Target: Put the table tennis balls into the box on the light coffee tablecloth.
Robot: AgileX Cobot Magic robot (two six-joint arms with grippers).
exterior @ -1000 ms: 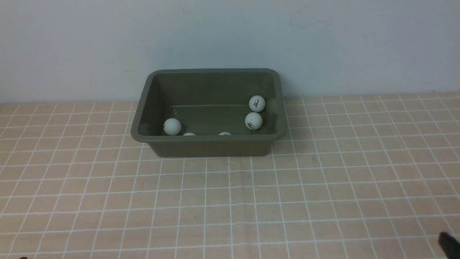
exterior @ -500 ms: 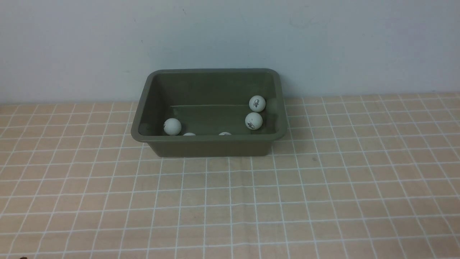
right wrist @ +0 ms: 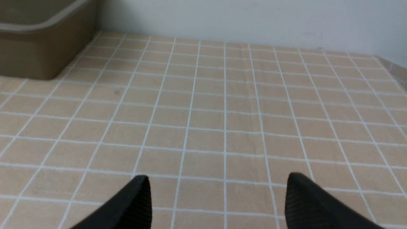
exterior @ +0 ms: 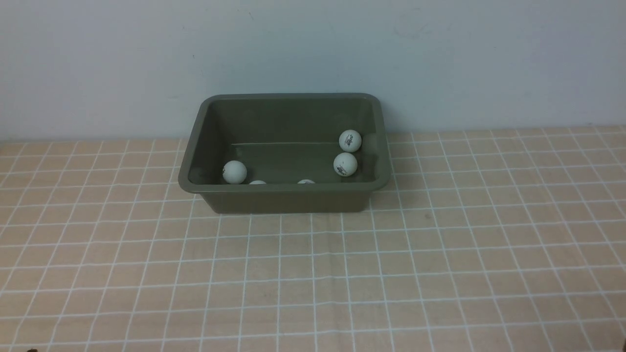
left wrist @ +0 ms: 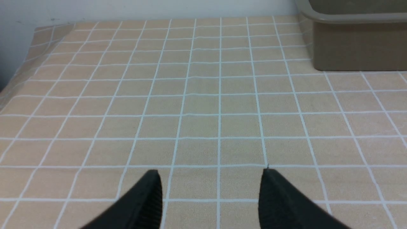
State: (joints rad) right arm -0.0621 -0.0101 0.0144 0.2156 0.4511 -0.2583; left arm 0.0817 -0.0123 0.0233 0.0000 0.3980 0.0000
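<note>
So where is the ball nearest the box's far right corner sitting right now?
In the front view, that table tennis ball lies inside the box, near its right wall at the far end, just beyond a second ball on the same side.

The worktop is covered by the light coffee tablecloth, peach-tan with a grid of thin white lines. Directly on it, toward twelve o'clock near the wall, stands the olive-green box.
</note>
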